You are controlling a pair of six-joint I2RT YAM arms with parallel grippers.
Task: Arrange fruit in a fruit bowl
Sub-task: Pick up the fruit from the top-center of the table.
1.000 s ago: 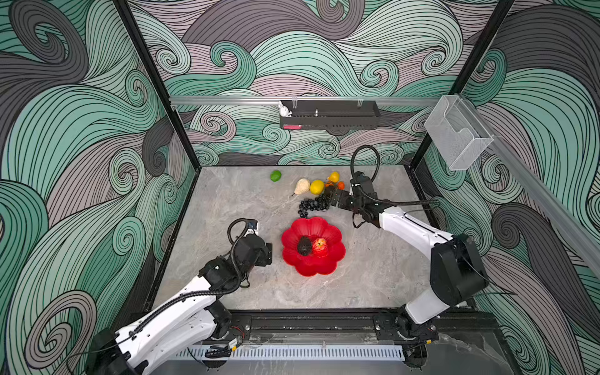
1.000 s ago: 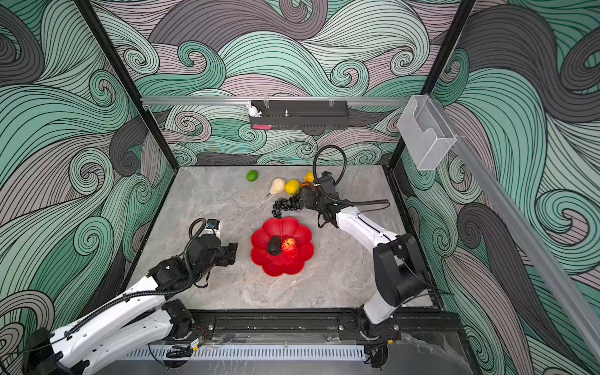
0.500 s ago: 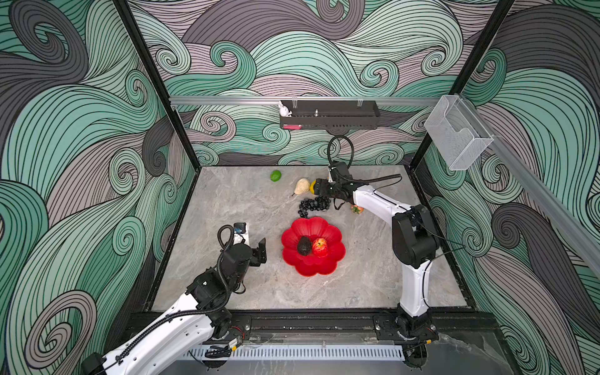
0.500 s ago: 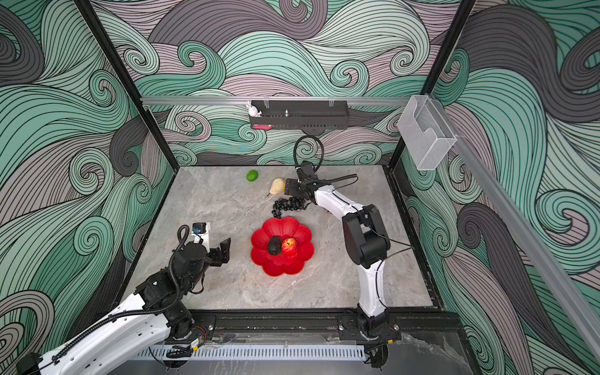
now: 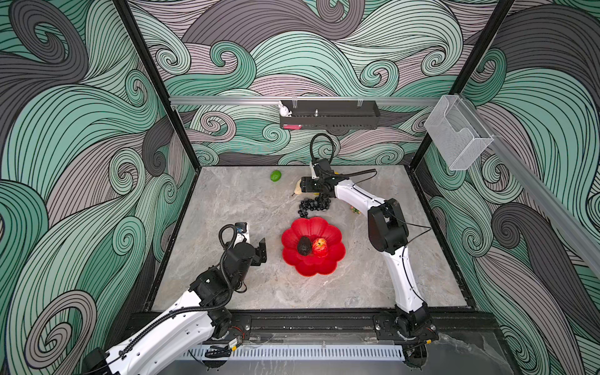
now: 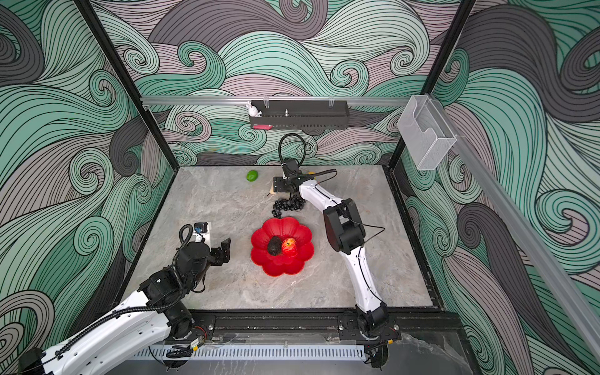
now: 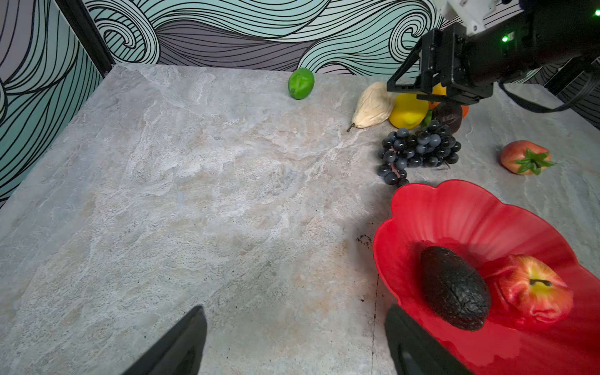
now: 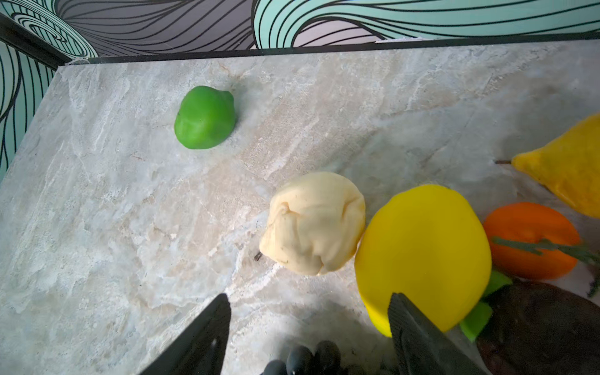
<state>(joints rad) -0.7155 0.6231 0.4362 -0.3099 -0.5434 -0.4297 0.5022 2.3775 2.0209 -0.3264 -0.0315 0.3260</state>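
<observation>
The red scalloped fruit bowl [image 5: 321,227] [image 6: 282,227] [image 7: 454,211] sits mid-table and holds a dark avocado [image 5: 304,245] and a red apple [image 5: 320,245]. Behind it lies the black grape bunch [image 5: 313,205]. My right gripper [image 5: 305,186] [image 8: 308,297] hangs open just above the grapes. Close in front of it are the beige pear [image 8: 313,222] and a yellow lemon [image 8: 422,256], and nothing is between its fingers. A lime [image 5: 275,176] lies apart at the back. My left gripper [image 5: 262,251] [image 7: 295,308] is open and empty, left of the bowl.
Beside the lemon crowd an orange tangerine [image 8: 526,237], a yellow pear [image 8: 565,168] and a dark mangosteen [image 8: 535,324]. A red fruit with a green calyx [image 7: 524,157] lies right of the grapes. A black shelf [image 5: 329,114] and a clear bin [image 5: 456,139] hang on the walls.
My right arm has swung left along the back, bringing its gripper over the grapes near the pear, with its jaws somewhat narrower. The left arm has barely moved; its gripper stays beside the bowl.
</observation>
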